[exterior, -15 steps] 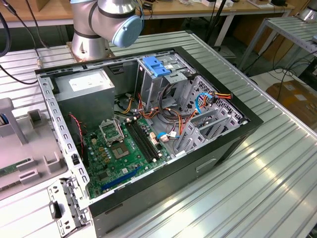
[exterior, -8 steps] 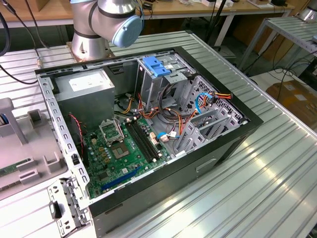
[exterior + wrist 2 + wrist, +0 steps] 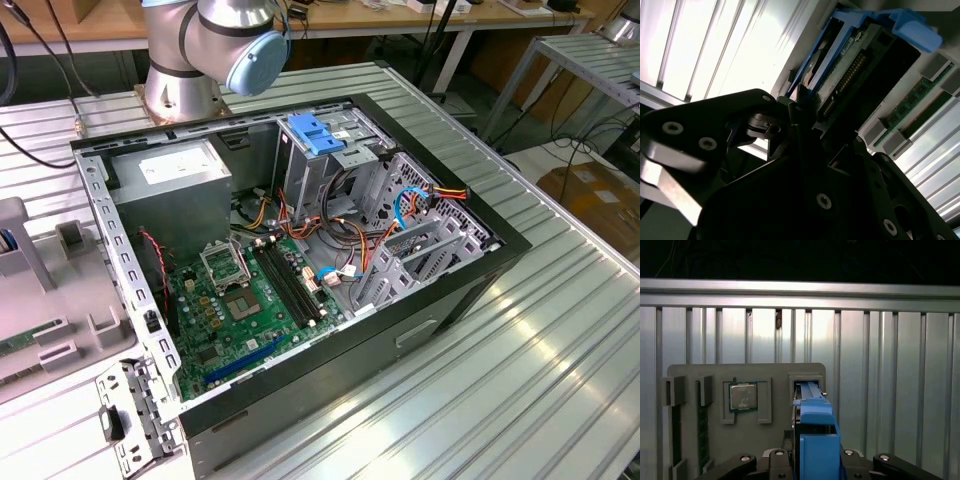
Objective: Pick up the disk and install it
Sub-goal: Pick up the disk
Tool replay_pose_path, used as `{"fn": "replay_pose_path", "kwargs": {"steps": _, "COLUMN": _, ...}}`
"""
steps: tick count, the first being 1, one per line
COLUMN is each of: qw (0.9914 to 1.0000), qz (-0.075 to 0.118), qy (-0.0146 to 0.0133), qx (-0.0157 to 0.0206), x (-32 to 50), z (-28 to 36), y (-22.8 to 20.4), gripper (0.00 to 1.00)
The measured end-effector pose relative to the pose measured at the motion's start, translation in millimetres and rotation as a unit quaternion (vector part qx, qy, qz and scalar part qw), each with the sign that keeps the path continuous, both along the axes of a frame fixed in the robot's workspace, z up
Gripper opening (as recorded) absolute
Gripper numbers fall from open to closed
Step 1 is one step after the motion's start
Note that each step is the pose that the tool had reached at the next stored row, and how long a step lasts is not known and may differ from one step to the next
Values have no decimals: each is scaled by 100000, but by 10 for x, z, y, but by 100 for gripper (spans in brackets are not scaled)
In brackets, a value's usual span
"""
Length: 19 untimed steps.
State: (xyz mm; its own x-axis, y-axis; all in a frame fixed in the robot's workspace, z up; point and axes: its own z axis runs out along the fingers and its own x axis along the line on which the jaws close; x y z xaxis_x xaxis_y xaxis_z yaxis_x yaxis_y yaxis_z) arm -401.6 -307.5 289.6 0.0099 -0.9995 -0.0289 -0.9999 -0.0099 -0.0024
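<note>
Disk (image 3: pixel 817 440): stands on edge in a slot of the gray holder tray (image 3: pixel 780 372), thin edge toward the first wrist camera.
Jaws: the gripper (image 3: pixel 797 115) straddles the disk, one finger on each broad face. They look clamped on it, though contact on the far face is a judgement.
Key relation: the disk lies dead ahead between the jaws, its broad faces parallel to the finger pads.
Long axis: seems to run from the fingers out toward the blue tab (image 3: pixel 917 30), in line with the slot.
Facing: the blue tab end points out of the slot, and the pin connector edge (image 3: pixel 845 85) is turned toward the second wrist camera.
Tray neighbours: a processor chip (image 3: pixel 743 396) and memory sticks (image 3: pixel 702 425) sit in their own recesses, apart from the disk.
Destination: in the exterior view the open computer case (image 3: pixel 470 270) is central, with its drive cage (image 3: pixel 340 170) at 12 o'clock inside and the tray at 9 o'clock of the case.
</note>
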Motion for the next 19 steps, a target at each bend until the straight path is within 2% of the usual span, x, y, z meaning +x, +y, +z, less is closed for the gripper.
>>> {"fn": "replay_pose_path", "kwargs": {"steps": 8, "qw": 100000, "qz": 1, "qy": -5, "qx": 52, "x": 0, "z": 117, "y": 0, "gripper": 36}}
{"fn": "replay_pose_path", "kwargs": {"steps": 10, "qw": 100000, "qz": -1, "qy": -5, "qx": 68, "x": 0, "z": 314, "y": 0, "gripper": 36}}
{"fn": "replay_pose_path", "kwargs": {"steps": 11, "qw": 100000, "qz": 1, "qy": -1, "qx": 67, "x": 0, "z": 388, "y": 0, "gripper": 36}}
{"fn": "replay_pose_path", "kwargs": {"steps": 19, "qw": 100000, "qz": 0, "qy": -4, "qx": 72, "x": 0, "z": 444, "y": 0, "gripper": 36}}
